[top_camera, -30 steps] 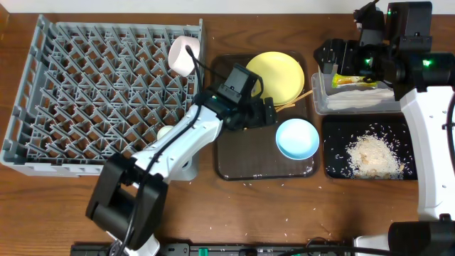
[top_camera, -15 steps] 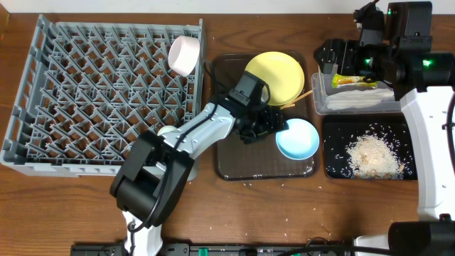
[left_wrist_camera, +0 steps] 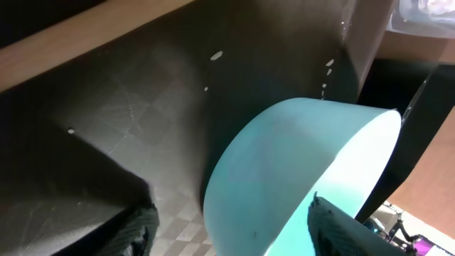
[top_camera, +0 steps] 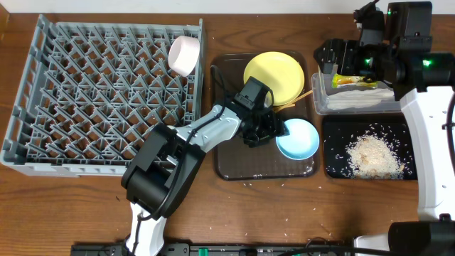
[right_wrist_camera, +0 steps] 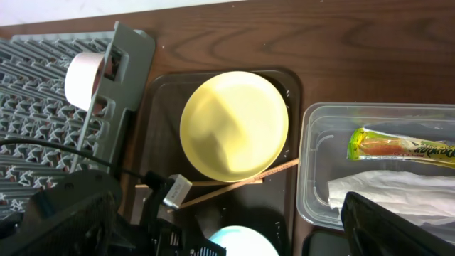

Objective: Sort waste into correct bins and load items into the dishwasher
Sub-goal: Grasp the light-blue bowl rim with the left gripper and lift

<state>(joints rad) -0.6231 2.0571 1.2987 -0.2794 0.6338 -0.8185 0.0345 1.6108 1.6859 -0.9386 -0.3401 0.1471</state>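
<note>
The light blue bowl (top_camera: 298,139) stands on the dark brown serving tray (top_camera: 234,160). My left gripper (top_camera: 273,128) is open at the bowl's left rim. In the left wrist view the bowl (left_wrist_camera: 298,163) fills only part of the frame, and the gripper (left_wrist_camera: 234,231) has one finger outside its wall and one inside. The yellow plate (top_camera: 274,74) and the chopsticks (top_camera: 296,99) lie behind it. The white cup (top_camera: 183,55) sits in the grey rack (top_camera: 85,92). My right gripper (top_camera: 334,60) is open and empty above the clear tub (top_camera: 320,103). The white bowl is hidden.
The clear tub holds the snack wrapper (top_camera: 355,80) and the napkin (top_camera: 362,102); both also show in the right wrist view (right_wrist_camera: 402,146). The black tray (top_camera: 334,142) holds a heap of rice (top_camera: 373,156). Loose grains lie on the table near the front edge (top_camera: 284,235).
My left gripper has moved down and slightly right over the brown tray, to the blue bowl's rim. The right arm has not moved.
</note>
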